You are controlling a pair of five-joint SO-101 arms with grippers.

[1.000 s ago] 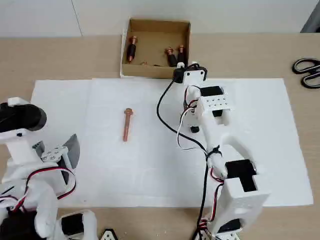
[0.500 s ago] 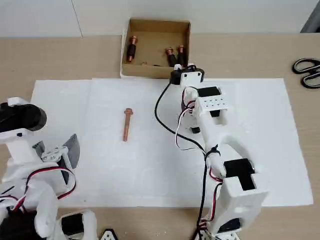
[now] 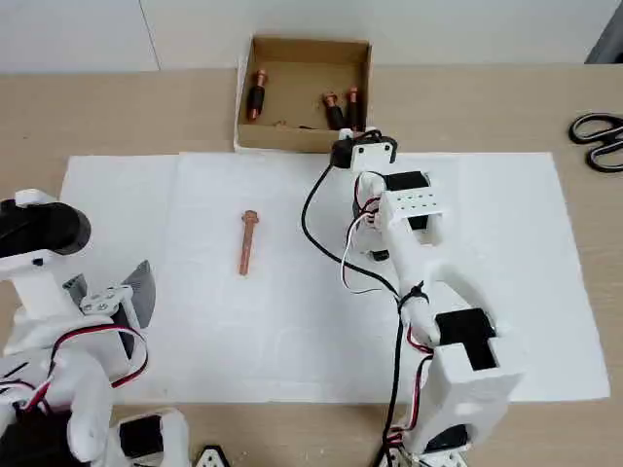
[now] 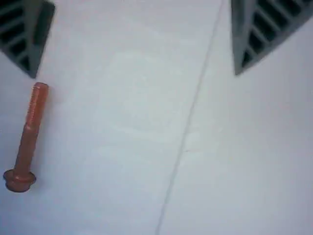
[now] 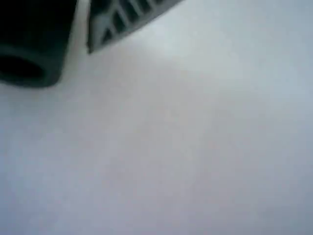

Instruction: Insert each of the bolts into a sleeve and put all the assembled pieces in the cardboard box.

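Observation:
A bare copper bolt (image 3: 248, 242) lies on the white paper (image 3: 195, 341), left of centre; the left wrist view has the bolt (image 4: 27, 137) beyond one fingertip. My left gripper (image 4: 136, 73) hangs open over bare paper near the front left (image 3: 131, 292). The cardboard box (image 3: 243, 107) at the back holds three assembled pieces (image 3: 257, 94) (image 3: 334, 110) (image 3: 352, 103). My right gripper (image 5: 54, 44) is low over the paper under its arm (image 3: 409, 209). A black sleeve (image 5: 29, 49) sits beside one finger (image 5: 127, 14), a thin strip of paper showing between them.
Scissors (image 3: 599, 139) lie on the wooden table at the far right. A black cable (image 3: 321, 233) loops from the right arm over the paper between the bolt and that arm. The paper's near right part is partly hidden by the right arm.
The right arm's wrist has shifted slightly left and toward the front. The left arm and the bolt have stayed put.

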